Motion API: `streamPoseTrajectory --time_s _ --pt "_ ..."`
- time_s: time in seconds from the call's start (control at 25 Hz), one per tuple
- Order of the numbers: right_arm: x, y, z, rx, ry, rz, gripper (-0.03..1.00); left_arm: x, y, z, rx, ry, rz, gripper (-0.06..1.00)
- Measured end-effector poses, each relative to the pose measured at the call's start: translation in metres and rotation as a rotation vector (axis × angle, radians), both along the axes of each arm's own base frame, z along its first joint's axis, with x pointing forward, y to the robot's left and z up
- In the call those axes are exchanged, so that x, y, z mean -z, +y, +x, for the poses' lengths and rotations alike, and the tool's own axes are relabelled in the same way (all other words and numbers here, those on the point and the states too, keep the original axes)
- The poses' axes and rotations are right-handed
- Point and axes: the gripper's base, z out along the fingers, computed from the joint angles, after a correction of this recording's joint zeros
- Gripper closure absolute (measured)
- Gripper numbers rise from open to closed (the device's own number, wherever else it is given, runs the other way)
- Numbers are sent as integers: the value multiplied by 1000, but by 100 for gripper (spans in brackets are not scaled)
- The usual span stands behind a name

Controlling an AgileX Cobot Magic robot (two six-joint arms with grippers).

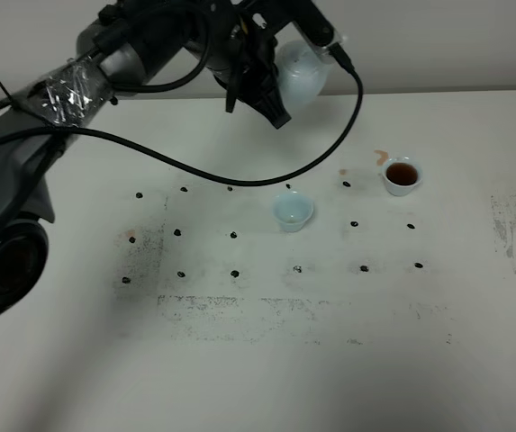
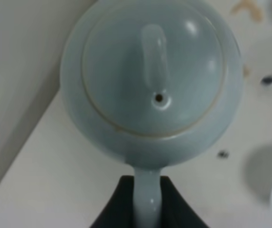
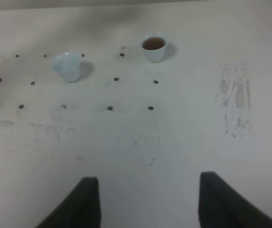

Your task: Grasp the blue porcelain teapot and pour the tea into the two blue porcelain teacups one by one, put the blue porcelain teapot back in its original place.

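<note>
- Left gripper (image 2: 146,180) is clamped on the loop handle (image 2: 147,202) of the blue porcelain teapot (image 2: 152,80). In the left wrist view, 1 dark finger (image 2: 114,209) sits on either side of the handle with barely any gap.
- From the high camera, the teapot (image 1: 299,72) is at the far edge of the table (image 1: 239,378), close to the wall, with the left gripper (image 1: 262,90) on its left side. Its base is hanging well above the table.
- The lid (image 2: 188,52) is seated on the pot, with the knob and the little vent hole facing the wrist cam.
- There are 2 teacups. The filled teacup (image 1: 402,175) has dark brown tea in it and sits toward the right, far side of the table. The empty teacup (image 1: 293,211) is nearer the middle, closer to the camera and well apart from the other one.
- The right wrist view shows both too: filled teacup (image 3: 154,47) and empty teacup (image 3: 67,66).
- There's a small orange stain (image 1: 381,156) on the table just beside the filled teacup.
- Right gripper (image 3: 147,180) is partly open with nothing between its fingers (image 3: 86,202), just bare table under it. It doesn't show in the high view.
- Rows of black dot marks (image 1: 234,235) cover the table, and there's a scuffed patch (image 1: 514,238) out on the right.
- A black cable (image 1: 239,178) droops off the left arm across the table's far half.
</note>
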Motion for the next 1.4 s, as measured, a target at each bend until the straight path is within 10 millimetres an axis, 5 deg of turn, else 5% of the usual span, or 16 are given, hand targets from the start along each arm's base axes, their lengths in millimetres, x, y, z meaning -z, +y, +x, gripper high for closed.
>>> streamPoseTrajectory --time_s 0.24,0.68,1.4 --pt "0 0 0 0 0 0 48 24 37 -16 -24 1 23 86" --pt "0 0 0 0 0 0 48 39 77 -53 173 -117 153 86" --pt "0 0 0 0 0 0 48 54 79 -53 537 -165 391 86"
